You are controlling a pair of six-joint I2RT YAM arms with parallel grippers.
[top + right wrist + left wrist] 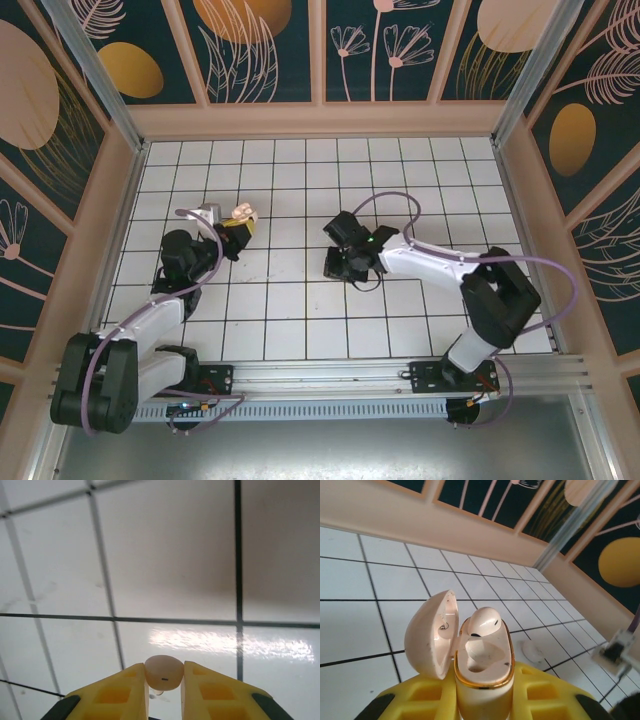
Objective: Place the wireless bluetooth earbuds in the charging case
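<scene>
The charging case (481,660) stands upright above the counter (350,630), gripped by its lower body in the left pincer (482,697). Its lid (427,635) hangs open to one side. The first earbud (482,622) is seated in the case, and the recess beside it is empty. The second earbud (164,671) is pinched in the right pincer (164,682), low over the tiles. Case and earbuds look light, hard and glossy, so likely to slip. The hinge looks delicate, so the body, not the lid, is probably the place to hold.
</scene>
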